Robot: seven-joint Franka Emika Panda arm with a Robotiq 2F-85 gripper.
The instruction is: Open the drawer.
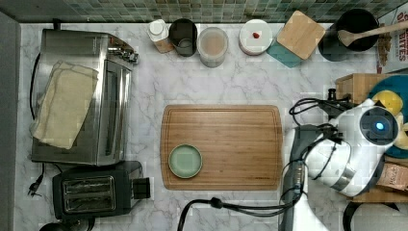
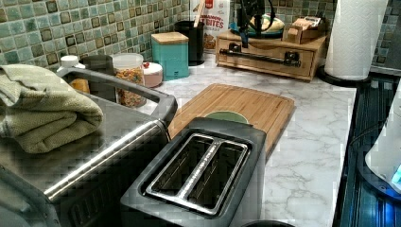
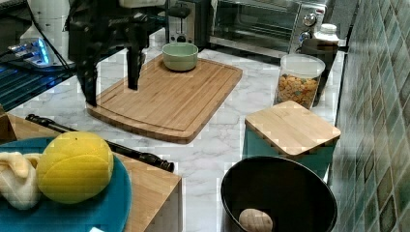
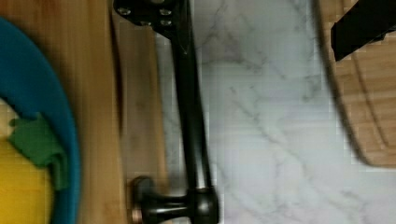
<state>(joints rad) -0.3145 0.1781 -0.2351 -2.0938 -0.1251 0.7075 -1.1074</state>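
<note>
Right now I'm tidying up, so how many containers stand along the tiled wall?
6: small white-capped bottle, dark cup, cereal jar, white lidded bowl, teal box, black utensil pot. Others may be hidden.

This is a kitchen, with a toaster (image 1: 96, 191), a small oven (image 1: 82, 91) and a green tile wall (image 1: 202, 8).
</note>
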